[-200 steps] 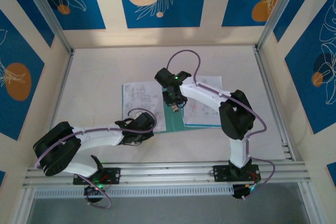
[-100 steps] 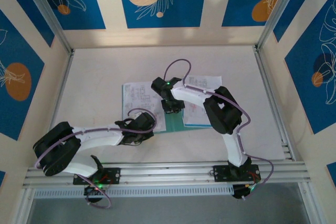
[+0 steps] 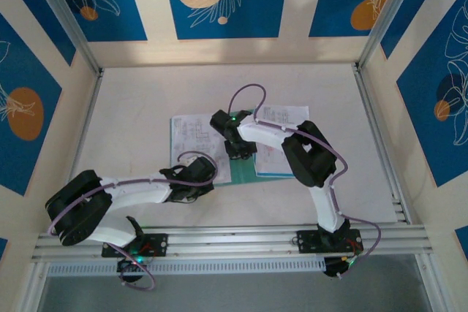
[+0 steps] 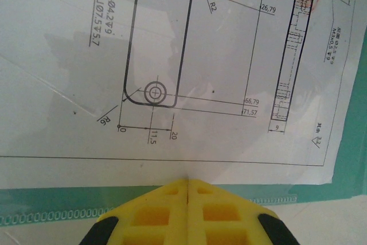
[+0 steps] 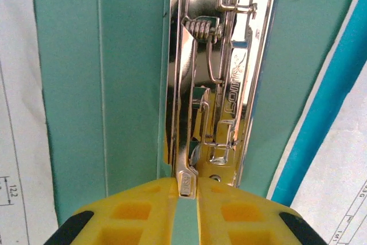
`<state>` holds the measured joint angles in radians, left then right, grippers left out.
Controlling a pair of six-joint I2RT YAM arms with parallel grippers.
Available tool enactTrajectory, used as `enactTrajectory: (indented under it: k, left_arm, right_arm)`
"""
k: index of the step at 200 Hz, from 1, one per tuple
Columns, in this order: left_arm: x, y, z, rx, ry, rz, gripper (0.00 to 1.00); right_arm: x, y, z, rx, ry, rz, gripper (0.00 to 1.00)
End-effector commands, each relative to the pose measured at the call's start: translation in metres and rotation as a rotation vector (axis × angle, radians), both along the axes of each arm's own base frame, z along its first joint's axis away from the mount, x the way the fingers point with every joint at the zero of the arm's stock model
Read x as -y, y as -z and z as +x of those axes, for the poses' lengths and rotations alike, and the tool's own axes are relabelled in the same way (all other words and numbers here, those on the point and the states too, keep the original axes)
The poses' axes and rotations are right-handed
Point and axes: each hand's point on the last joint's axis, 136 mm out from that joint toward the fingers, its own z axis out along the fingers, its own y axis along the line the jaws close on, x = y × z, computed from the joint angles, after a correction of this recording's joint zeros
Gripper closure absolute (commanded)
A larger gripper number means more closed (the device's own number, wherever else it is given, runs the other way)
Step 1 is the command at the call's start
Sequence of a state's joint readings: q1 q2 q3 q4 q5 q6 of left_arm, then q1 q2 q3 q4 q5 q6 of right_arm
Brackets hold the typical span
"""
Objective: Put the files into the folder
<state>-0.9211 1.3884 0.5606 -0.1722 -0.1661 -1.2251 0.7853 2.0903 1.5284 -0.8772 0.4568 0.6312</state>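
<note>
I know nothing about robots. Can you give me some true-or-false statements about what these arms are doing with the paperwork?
1. The thin teal-green folder lies open on the table. True.
2. The right gripper pinches a paper sheet. False: it is part open around the end of the shiny metal spring clip at the folder's spine.
3. The left gripper has its yellow fingers spread wide. False: they are pressed together.
4. The white paper sheet ahead of the left gripper carries a technical drawing. True.
</note>
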Motion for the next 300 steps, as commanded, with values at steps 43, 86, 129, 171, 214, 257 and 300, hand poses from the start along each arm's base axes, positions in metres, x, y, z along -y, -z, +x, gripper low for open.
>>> enactTrajectory:
  k: [43, 86, 129, 171, 214, 257, 300]
  left_arm:
    - [-0.039, 0.025, -0.025, -0.095, -0.044, 0.141, 1.0]
    - [-0.042, 0.026, -0.025, -0.096, -0.055, 0.145, 1.0]
    - [-0.045, 0.026, -0.027, -0.097, -0.061, 0.146, 1.0]
    - [-0.043, 0.026, -0.027, -0.097, -0.056, 0.143, 1.0]
    - [-0.042, 0.026, -0.026, -0.094, -0.052, 0.141, 1.0]
    - [-0.04, 0.026, -0.025, -0.094, -0.05, 0.137, 1.0]
    - [-0.042, 0.026, -0.026, -0.095, -0.049, 0.142, 1.0]
  right_arm:
    - [0.056, 0.033, -0.018, -0.1, 0.037, -0.169, 0.82]
    - [0.058, 0.028, -0.014, -0.083, 0.005, -0.166, 0.84]
    - [0.055, 0.02, -0.007, -0.067, -0.026, -0.163, 0.85]
    - [0.033, -0.003, -0.007, -0.003, -0.047, -0.082, 0.83]
    - [0.006, -0.054, -0.002, 0.089, -0.05, 0.056, 0.81]
    - [-0.008, -0.04, -0.004, 0.048, -0.053, 0.031, 0.81]
    - [-0.011, -0.024, -0.003, 0.03, -0.057, -0.036, 0.82]
